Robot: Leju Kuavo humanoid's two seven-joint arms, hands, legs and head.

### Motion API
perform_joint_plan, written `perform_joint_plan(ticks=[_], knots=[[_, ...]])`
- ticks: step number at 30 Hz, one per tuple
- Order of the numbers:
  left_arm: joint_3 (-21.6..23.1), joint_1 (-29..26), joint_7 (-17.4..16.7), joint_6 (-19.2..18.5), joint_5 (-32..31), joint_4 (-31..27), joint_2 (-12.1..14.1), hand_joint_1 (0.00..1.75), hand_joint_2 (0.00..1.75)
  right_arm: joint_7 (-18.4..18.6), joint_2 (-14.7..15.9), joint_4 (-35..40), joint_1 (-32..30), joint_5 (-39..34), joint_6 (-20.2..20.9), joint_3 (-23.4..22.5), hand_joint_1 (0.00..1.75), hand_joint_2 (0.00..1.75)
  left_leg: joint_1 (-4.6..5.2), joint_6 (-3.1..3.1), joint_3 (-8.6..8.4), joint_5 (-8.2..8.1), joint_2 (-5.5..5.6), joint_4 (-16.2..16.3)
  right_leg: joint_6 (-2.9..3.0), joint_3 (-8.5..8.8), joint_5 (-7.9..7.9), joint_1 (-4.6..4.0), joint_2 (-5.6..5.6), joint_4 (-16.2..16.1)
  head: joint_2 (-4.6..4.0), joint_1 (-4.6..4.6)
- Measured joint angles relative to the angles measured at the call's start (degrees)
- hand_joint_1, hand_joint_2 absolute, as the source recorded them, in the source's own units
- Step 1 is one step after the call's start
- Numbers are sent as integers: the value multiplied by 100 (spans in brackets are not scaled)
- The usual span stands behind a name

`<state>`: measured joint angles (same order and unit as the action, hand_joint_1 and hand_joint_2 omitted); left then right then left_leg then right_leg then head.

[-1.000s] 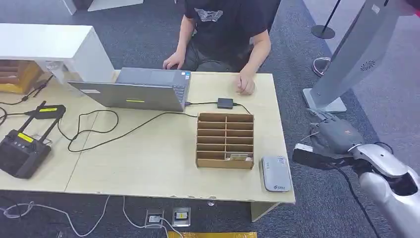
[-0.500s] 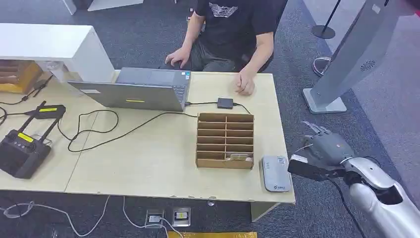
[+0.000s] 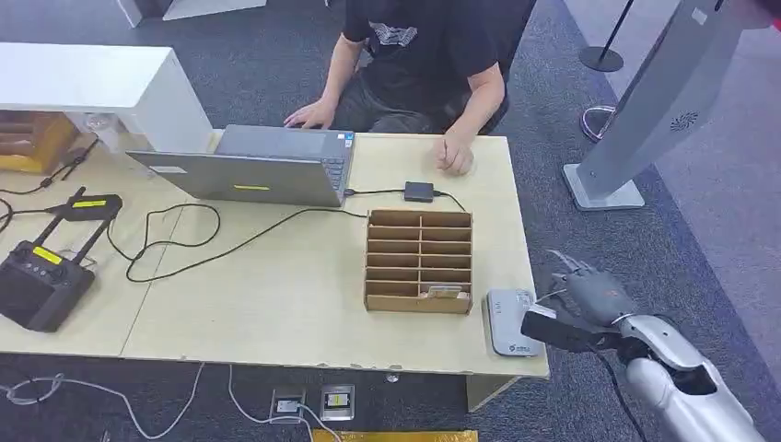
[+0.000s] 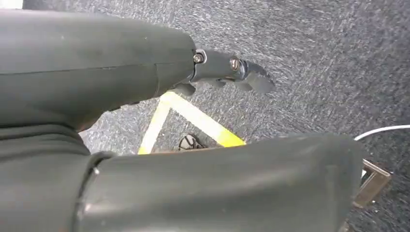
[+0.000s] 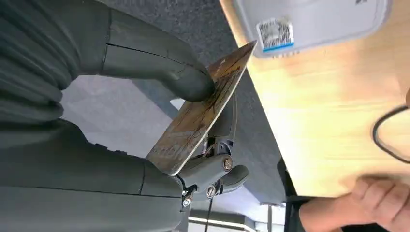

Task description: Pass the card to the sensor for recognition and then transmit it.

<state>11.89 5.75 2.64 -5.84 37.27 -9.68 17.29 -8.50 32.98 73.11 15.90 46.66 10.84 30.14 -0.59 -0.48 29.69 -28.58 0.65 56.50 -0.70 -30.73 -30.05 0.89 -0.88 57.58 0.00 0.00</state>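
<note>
The right hand [image 5: 159, 140] pinches the card [image 5: 203, 113] just off the table's [image 3: 276, 304] right edge, beside the sensor [image 3: 512, 321] at the near right corner. The grip looks thin, so the card could slip. The left hand [image 4: 145, 96] holds nothing.

Head camera: looking down over the pale wooden table [image 3: 304, 304]; right wrist camera: sharing its grey rounded sensor box [image 3: 513, 321] [image 5: 309, 21] close up.
</note>
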Motion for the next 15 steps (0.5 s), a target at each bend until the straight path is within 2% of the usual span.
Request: perform_joint_plan(ticks=[15], knots=[[0,3,-2,79,48,2,0,0,0,33,-409,-4,-149,149,105,0,175,175,0,0,-1,0,-2,0,0,-1,0,0,1,0,-2,0]])
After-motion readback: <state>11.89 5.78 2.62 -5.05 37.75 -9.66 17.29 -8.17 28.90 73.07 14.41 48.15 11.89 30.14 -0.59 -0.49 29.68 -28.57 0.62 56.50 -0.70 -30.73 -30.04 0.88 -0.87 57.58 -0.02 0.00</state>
